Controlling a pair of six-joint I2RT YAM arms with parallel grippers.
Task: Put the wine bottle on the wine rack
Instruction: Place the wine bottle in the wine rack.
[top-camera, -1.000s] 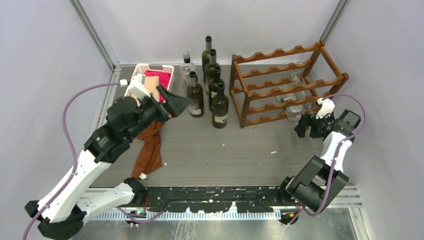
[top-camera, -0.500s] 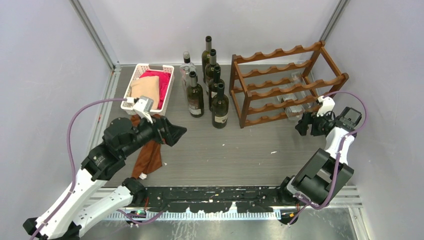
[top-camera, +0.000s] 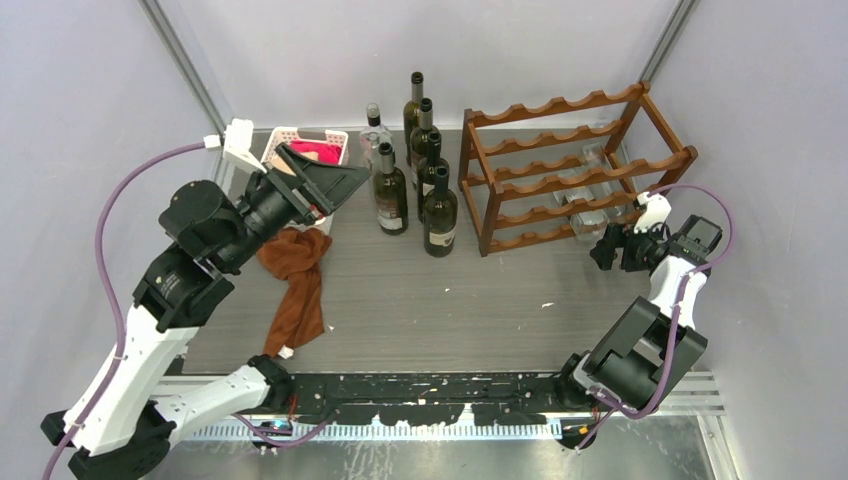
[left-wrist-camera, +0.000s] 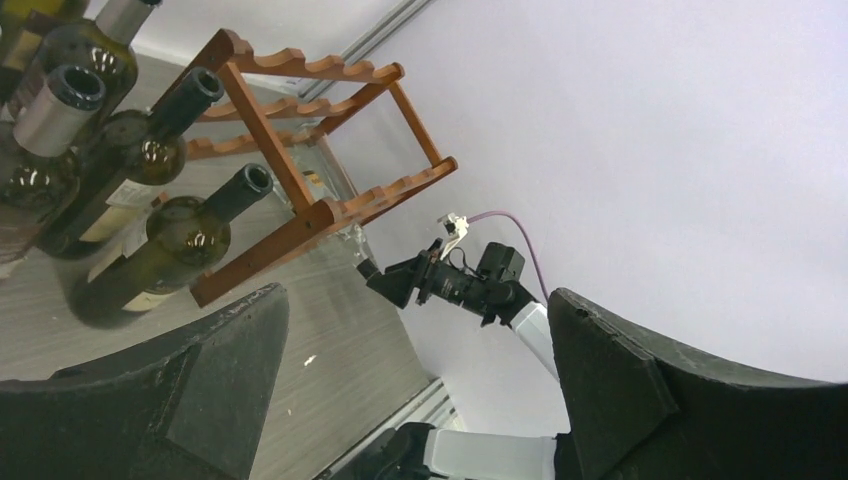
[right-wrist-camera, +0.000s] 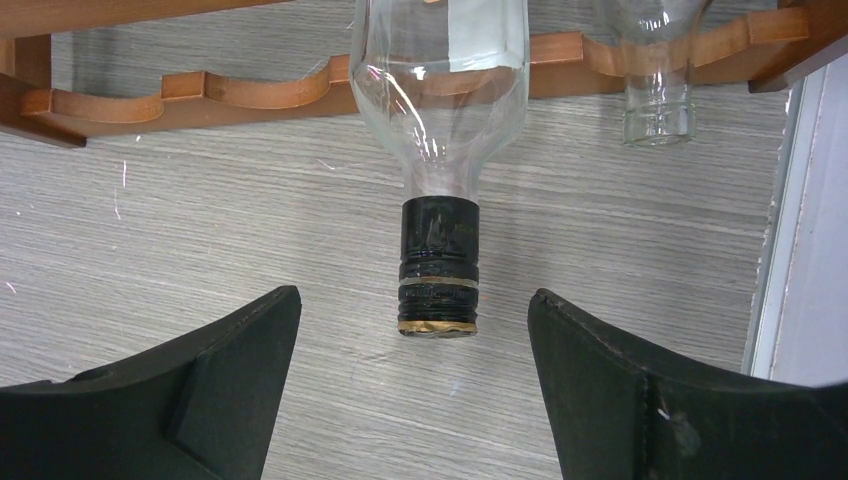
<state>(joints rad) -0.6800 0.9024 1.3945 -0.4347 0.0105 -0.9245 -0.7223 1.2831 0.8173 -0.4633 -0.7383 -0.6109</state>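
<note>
While upright bottles (top-camera: 439, 218) flank the wine rack (left-wrist-camera: 275, 125), cloth (top-camera: 300, 290) lies nearby.

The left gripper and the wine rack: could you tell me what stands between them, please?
A group of upright bottles stands between the left gripper and the wine rack, clearest in the top view.

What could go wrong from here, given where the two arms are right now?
1. The right gripper is open on either side of the capped neck of the clear bottle, which lies in the wine rack. It is not touching the neck. A sideways drift might knock the neck and roll the bottle off its cradle.
2. The left gripper, open, hangs close to the crowded standing dark bottles. A careless swing could topple several.
</note>
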